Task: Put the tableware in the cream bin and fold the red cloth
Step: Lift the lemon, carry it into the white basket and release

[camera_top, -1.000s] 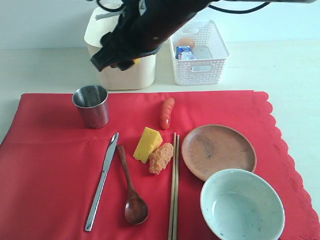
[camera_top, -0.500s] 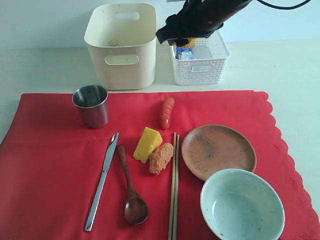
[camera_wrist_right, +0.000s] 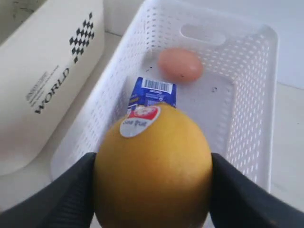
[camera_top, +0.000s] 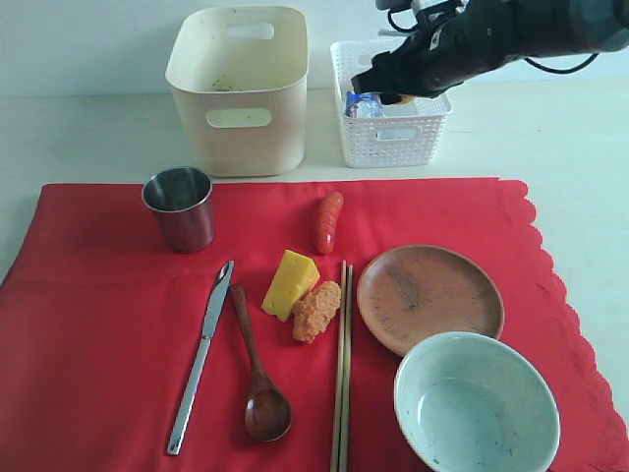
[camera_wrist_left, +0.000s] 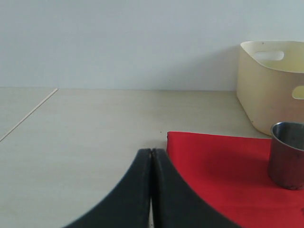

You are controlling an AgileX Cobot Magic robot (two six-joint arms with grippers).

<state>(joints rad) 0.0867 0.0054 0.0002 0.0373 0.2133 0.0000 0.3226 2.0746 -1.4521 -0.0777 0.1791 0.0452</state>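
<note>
Steel cup (camera_top: 179,206) stands on the red cloth (camera_top: 98,344) just before the cream bin (camera_top: 239,98); my left gripper (camera_wrist_left: 151,153), pressed together, is nearer it; right gripper (camera_top: 385,87) pinches an orange (camera_wrist_right: 153,166) beside that bin

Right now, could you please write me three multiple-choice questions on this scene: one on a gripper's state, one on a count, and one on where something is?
1. The left gripper is:
A) wide open
B) shut on an object
C) shut and empty

2. How many items lie inside the white basket?
A) none
B) two
C) five

3. The orange is:
A) in the left gripper
B) lying in the white basket
C) in the right gripper, above the white basket

Answers:
1 C: its jaws meet with nothing between them.
2 B: only an egg and a blue carton lie there.
3 C: the right gripper's jaws flank it over the basket.
</note>
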